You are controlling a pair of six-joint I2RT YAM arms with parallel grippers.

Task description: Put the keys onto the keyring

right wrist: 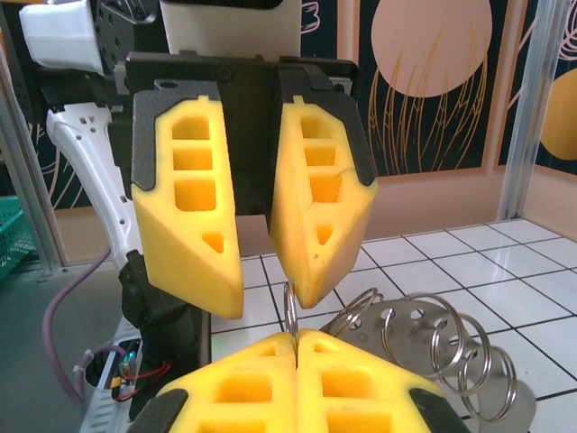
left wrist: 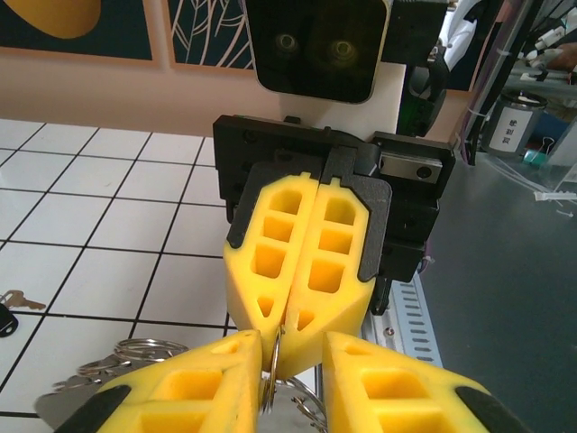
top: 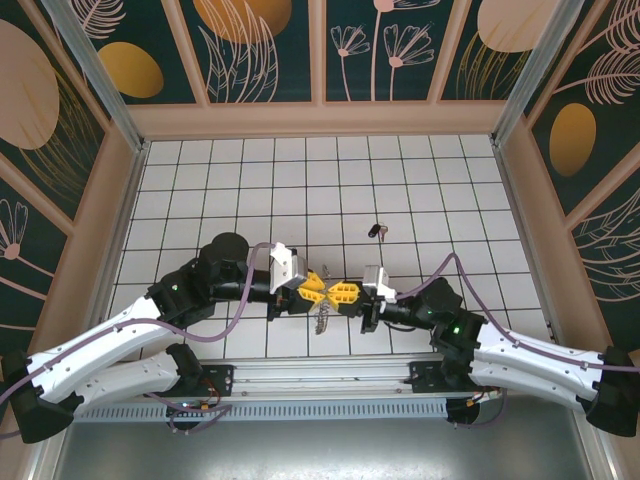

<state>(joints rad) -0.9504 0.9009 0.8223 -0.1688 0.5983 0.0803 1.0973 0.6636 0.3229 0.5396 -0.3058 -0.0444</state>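
Two sets of fingers meet tip to tip toward 6 o'clock above the tiled surface (top: 200,180). The right fingers (right wrist: 243,388) are pressed together on a thin loop of the keyring (right wrist: 451,352), and the left fingers (right wrist: 189,207) stand apart, one on each side of that loop. The keys (top: 376,230) lie on the surface at 1 o'clock from the fingers, well apart from the keyring.

We see a white tiled table (top: 200,180) with dark grid lines, on which the keys (top: 377,229), a small dark cluster, lie just beyond the middle, while nearer the front edge the keyring (top: 322,318) hangs and we cannot tell whether it touches the tiles.
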